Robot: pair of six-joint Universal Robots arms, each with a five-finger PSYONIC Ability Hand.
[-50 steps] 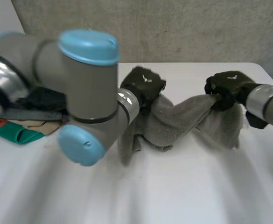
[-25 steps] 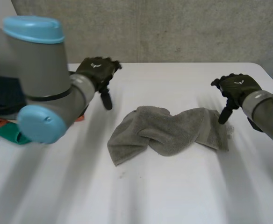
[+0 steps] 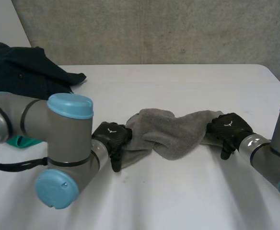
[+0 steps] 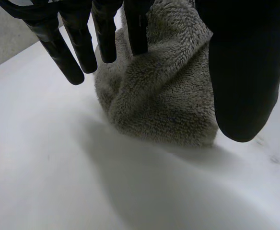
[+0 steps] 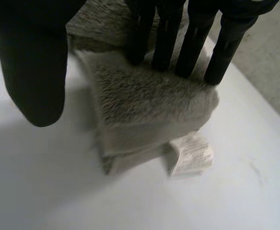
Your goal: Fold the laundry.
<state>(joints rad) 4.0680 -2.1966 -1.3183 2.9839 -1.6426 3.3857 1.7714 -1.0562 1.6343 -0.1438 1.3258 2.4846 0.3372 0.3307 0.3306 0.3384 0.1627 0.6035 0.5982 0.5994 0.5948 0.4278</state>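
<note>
A crumpled grey towel point(image 3: 171, 130) lies twisted across the middle of the white table point(image 3: 178, 196). My left hand point(image 3: 112, 137) is down at the towel's left end. In the left wrist view that hand point(image 4: 240, 67) has straight fingers and its thumb apart, with the towel's end point(image 4: 164, 91) lying between them, not pinched. My right hand point(image 3: 227, 129) is at the towel's right end. In the right wrist view that hand point(image 5: 34, 62) rests straight fingertips point(image 5: 169, 48) on the folded towel edge point(image 5: 149, 96), thumb held off to the side. A white label point(image 5: 192, 154) sticks out at that corner.
A heap of dark clothes point(image 3: 25, 72) sits at the table's back left, with a green garment point(image 3: 19, 141) beside my left arm. Open table surface lies in front of and behind the towel.
A second ago both hands held the towel raised. They let it drop, drew apart, and have now come back down to the towel's two ends with straight fingers.
</note>
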